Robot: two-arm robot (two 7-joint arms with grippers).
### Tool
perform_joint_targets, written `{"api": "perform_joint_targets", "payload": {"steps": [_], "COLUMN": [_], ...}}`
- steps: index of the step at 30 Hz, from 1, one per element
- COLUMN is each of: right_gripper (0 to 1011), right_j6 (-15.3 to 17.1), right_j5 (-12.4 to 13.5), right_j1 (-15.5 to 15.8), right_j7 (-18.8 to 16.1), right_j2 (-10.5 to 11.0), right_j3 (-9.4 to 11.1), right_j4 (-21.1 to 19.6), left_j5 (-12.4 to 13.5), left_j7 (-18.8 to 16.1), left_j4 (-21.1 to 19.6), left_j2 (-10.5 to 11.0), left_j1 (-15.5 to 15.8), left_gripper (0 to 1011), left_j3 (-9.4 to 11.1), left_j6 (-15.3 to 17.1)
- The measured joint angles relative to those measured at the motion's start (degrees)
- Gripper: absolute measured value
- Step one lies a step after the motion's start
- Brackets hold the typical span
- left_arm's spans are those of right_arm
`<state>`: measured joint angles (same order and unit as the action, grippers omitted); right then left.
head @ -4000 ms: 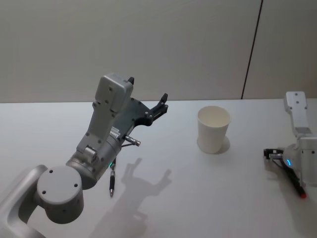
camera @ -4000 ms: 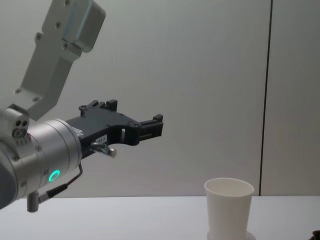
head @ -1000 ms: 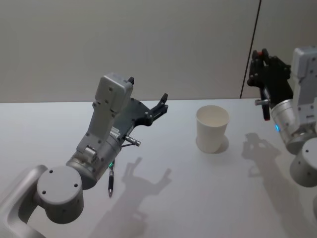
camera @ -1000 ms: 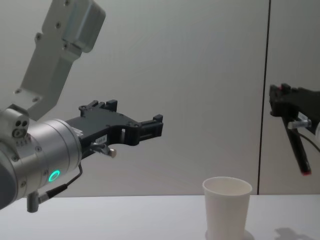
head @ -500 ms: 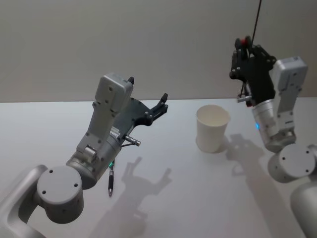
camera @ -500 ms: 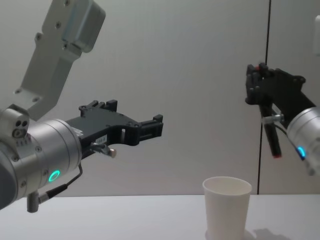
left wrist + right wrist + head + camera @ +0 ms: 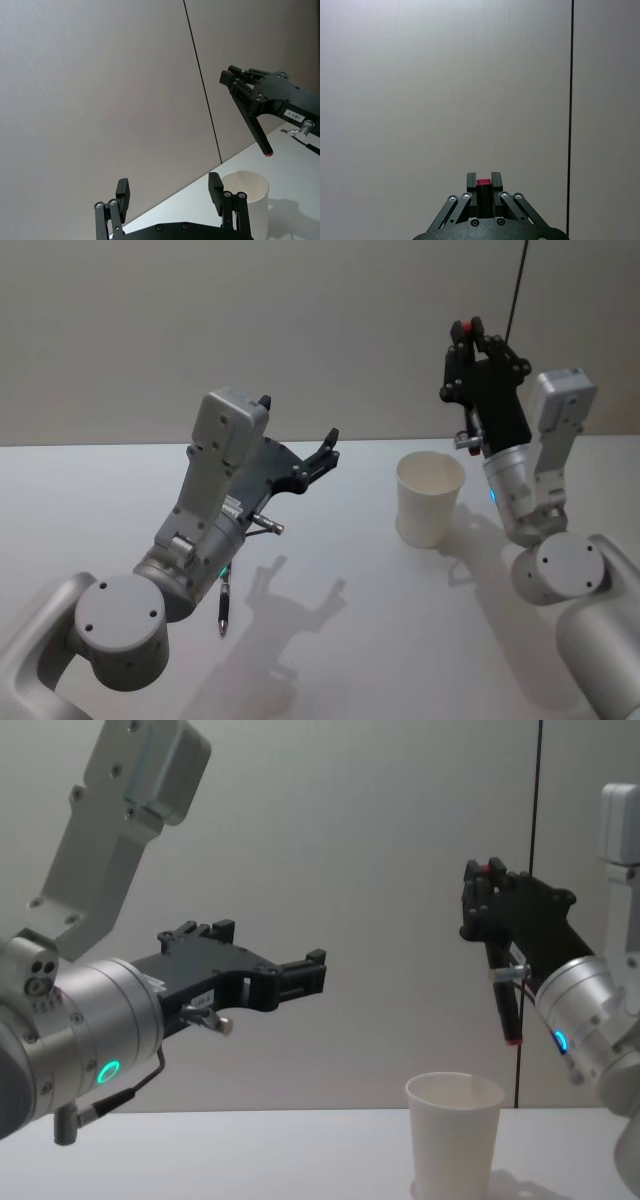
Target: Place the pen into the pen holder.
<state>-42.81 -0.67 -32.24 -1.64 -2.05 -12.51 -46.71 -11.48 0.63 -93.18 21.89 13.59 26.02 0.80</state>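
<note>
Chest view: I see the right end effector (image 7: 485, 885) raised above the tabletop (image 7: 250, 1160), with the pen (image 7: 505, 995) hanging below it, slightly tilted, red tip down.
Right grip: in the right wrist view the jaws are clamped together on the pen's upper end.
Pen holder (image 7: 453, 1140): it stands upright on the tabletop, below the right end effector and a little to the robot's left of the pen tip. The tip is above the rim and apart from it.
Left end effector (image 7: 169, 190): jaws spread apart, holding nothing, in the air well to the left of the pen holder. I judge it idle.
Second pen (image 7: 226, 605): lies on the tabletop beneath the left arm.
Alignment: by my reading the tip sits over the rim's right edge, not the mouth's centre.
Risk, early release: dropped from here, the pen could strike the rim and fall outside.
Risk, descent off-centre: the tip could push the light paper wall and topple the pen holder.
Risk, tilt: a slanted pen may lean on the rim and tip it over.
</note>
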Motion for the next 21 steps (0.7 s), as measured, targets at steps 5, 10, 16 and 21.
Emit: {"api": "perform_joint_targets", "payload": {"steps": [5, 10, 16, 21], "right_gripper": [157, 157, 157, 157], "right_j6": [-0.8, -1.3, -2.3, -4.1], "right_j5": [2.4, 4.7, 7.4, 9.1], "right_j1": [-1.7, -3.4, -5.8, -7.6], "right_j7": [-1.9, -4.1, -6.9, -9.0], "right_j2": [-0.5, -0.8, -1.2, -1.6], "right_j3": [0.4, 0.9, 1.8, 2.3], "right_j4": [3.7, 6.9, 11.6, 15.6], "left_j5": [0.0, 0.0, 0.0, 0.0], "left_j7": [0.0, 0.0, 0.0, 0.0], "left_j4": [0.0, 0.0, 0.0, 0.0], "left_j2": [0.0, 0.0, 0.0, 0.0], "left_j1": [0.0, 0.0, 0.0, 0.0], "left_gripper": [1000, 1000, 1000, 1000], "left_j3": [0.0, 0.0, 0.0, 0.0], "left_j6": [0.0, 0.0, 0.0, 0.0]}}
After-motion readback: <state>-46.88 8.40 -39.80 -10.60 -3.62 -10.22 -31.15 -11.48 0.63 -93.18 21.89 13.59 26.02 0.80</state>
